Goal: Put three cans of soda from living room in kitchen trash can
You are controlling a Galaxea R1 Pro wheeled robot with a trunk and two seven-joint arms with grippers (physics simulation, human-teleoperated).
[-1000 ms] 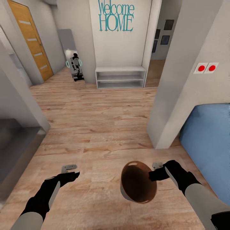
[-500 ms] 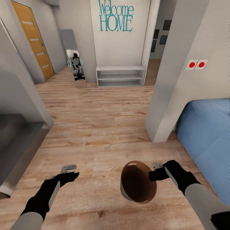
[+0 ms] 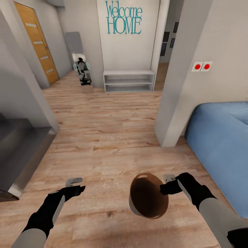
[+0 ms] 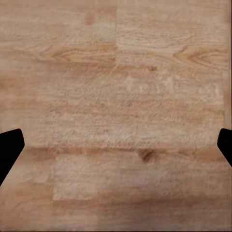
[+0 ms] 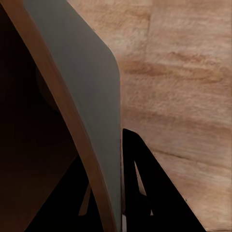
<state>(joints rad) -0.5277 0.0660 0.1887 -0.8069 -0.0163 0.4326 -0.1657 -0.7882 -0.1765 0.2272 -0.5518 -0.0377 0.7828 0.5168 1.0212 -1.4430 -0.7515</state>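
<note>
The tash can [image 3: 148,197], brown inside and pale grey outside, hangs tilted over the wooden floor in the head view, with an oval handle slot near its far rim. My right gripper [image 3: 165,188] is shut on its rim. In the right wrist view the bin's grey wall [image 5: 84,96] runs between the two black fingers [image 5: 145,188]. My left gripper [image 3: 76,184] is open and holds nothing; in the left wrist view its fingertips [image 4: 9,150] stand far apart over bare floorboards. The cans of soda are out of view.
A grey pillar with two red switches [image 3: 201,66] stands ahead on the right, with a blue sofa [image 3: 220,144] to the right of it. A grey unit [image 3: 20,151] juts in at the left. Farther off are a white shelf [image 3: 129,81], a snowboard [image 3: 81,69] and an orange door [image 3: 34,44].
The whole head view has shifted, so the camera moved: pillar and sofa slid leftward and the sofa shows more. Both arms and the held bin keep their places in the view.
</note>
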